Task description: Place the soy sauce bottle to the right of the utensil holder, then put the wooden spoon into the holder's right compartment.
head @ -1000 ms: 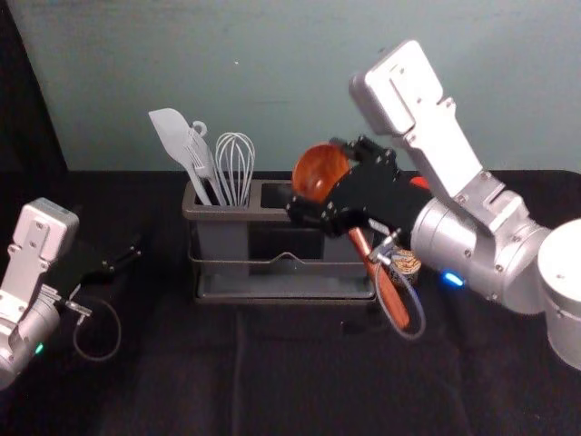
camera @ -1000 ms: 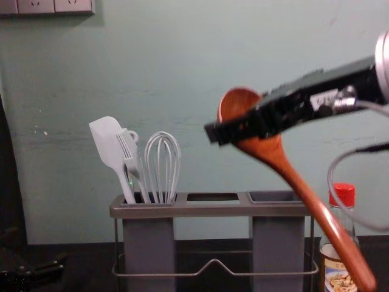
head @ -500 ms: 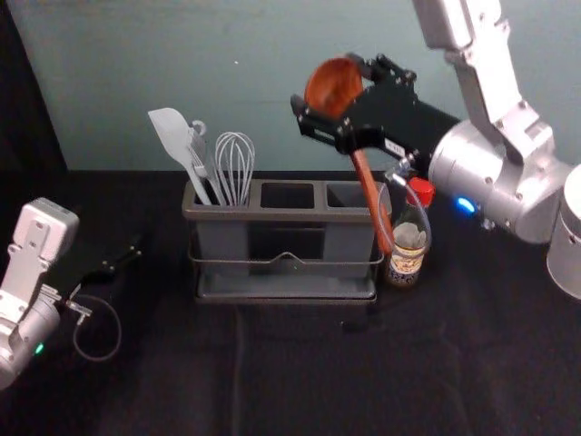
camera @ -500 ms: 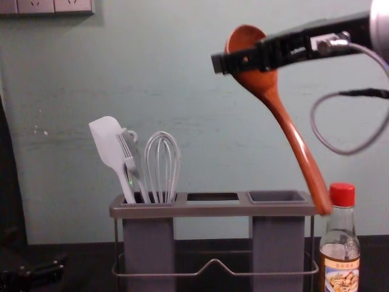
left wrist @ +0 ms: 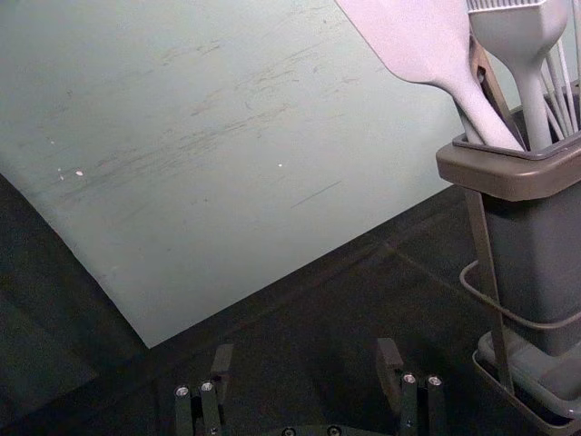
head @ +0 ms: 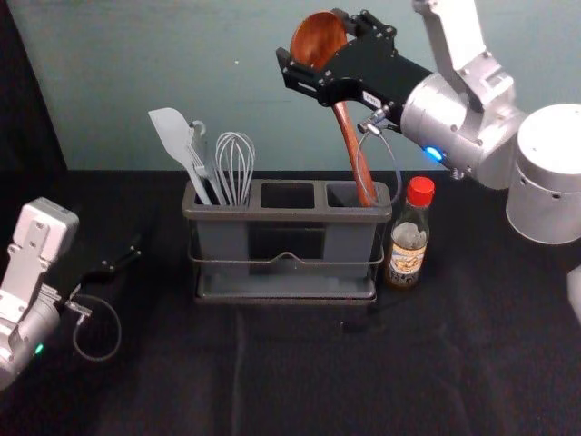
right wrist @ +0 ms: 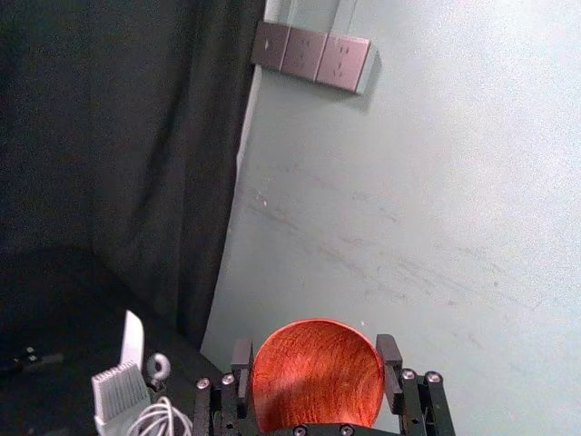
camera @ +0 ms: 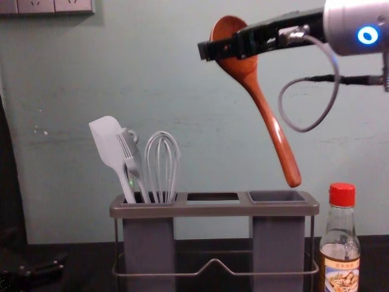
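Note:
My right gripper (head: pixel 313 53) is raised above the utensil holder (head: pixel 272 215), shut on the bowl of the wooden spoon (head: pixel 353 145). In the right wrist view the right gripper (right wrist: pixel 316 377) has a finger on each side of the spoon's bowl (right wrist: pixel 318 374). The handle slants down, and in the chest view the spoon's tip (camera: pixel 293 176) hangs just above the right compartment (camera: pixel 277 196). The soy sauce bottle (head: pixel 410 238) stands upright to the right of the holder. My left gripper (head: pixel 136 249) is parked at the left; in the left wrist view the left gripper (left wrist: pixel 304 368) is open.
A white spatula (camera: pixel 112 146), a brush (camera: pixel 132 159) and a whisk (camera: pixel 162 167) stand in the holder's left compartment. The middle compartment (head: pixel 288 194) is empty. Behind is a wall with sockets (right wrist: pixel 311 56).
The right gripper has lifted the spoon and carried it leftward, so the handle's tip has moved from in front of the bottle to over the right compartment. The left arm has stayed still.

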Controlling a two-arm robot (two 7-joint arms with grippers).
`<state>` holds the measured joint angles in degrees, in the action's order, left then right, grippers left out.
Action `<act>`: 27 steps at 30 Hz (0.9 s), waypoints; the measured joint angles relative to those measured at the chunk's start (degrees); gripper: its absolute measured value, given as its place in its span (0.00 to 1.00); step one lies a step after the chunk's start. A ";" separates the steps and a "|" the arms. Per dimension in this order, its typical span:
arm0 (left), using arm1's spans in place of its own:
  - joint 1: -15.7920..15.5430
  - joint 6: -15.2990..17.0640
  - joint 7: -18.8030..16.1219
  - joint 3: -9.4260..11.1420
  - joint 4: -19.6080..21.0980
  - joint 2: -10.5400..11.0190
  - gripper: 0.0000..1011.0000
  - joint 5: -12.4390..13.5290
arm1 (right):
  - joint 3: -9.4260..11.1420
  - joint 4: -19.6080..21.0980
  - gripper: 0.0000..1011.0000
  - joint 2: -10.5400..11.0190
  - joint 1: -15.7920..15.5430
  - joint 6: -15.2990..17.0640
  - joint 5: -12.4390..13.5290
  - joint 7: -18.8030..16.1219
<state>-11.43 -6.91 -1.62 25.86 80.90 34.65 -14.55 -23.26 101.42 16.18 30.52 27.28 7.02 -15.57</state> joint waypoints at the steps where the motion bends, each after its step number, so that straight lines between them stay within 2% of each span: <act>1: 0.00 0.00 0.00 0.00 0.00 0.00 1.00 0.00 | -0.34 -1.18 0.83 -0.41 0.66 -0.01 -0.52 -0.10; 10: 0.00 0.00 0.00 0.00 0.00 0.00 1.00 0.00 | -1.52 -5.93 0.83 -1.74 3.55 -0.24 -3.32 -0.76; 27: 0.00 0.00 0.00 0.00 0.00 0.00 1.00 0.00 | -0.29 -9.32 0.83 -2.75 2.96 -1.28 -5.02 -2.75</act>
<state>-11.43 -6.91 -1.62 25.86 80.90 34.65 -14.55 -23.55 92.10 13.42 33.48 26.00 2.00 -18.32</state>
